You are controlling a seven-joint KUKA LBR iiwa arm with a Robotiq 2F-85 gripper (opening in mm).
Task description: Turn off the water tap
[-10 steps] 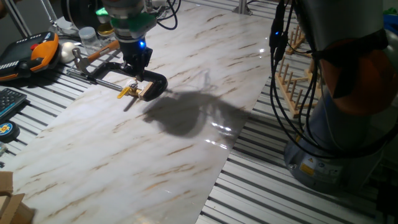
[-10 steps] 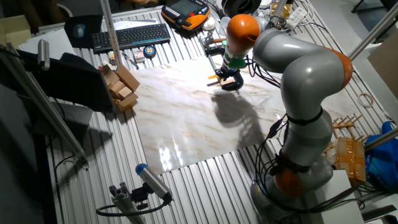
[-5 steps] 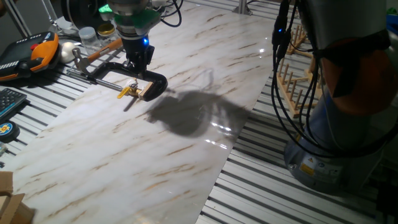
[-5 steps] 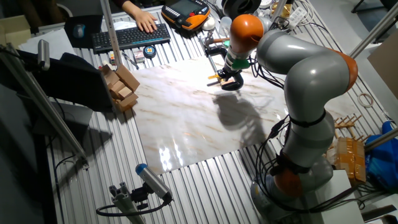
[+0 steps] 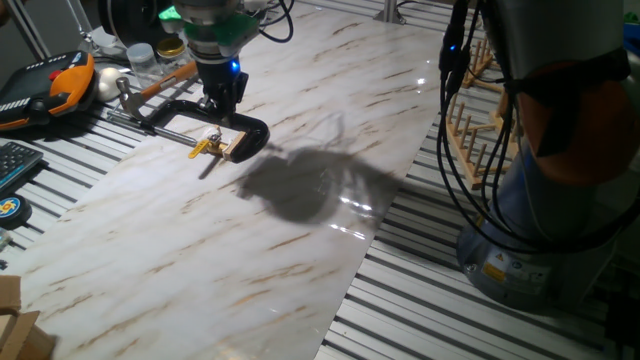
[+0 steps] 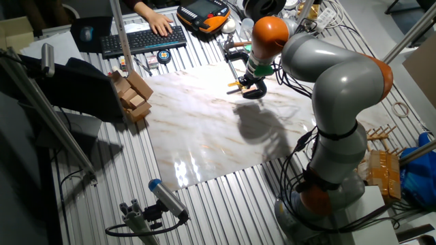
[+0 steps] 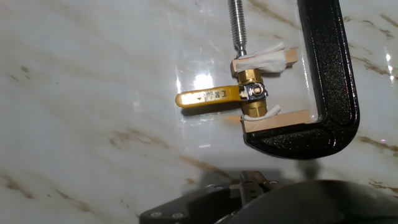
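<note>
the tap [image 7: 252, 93] is brass with a yellow lever [image 7: 207, 97], set between pale wood blocks in a black clamp [image 7: 333, 81]. the desk [image 5: 300, 250] is white marble with brown veins. the arm [image 6: 334, 75] is grey with orange joints.

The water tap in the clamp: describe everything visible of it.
The water tap is a small brass valve with a flat yellow lever fixed by a silvery nut. It lies held between two pale wooden pads wrapped in white material, pressed by the threaded screw of the black C-clamp on the marble board. The lever sticks out sideways, away from the clamp's spine. Nothing else touches it.
</note>
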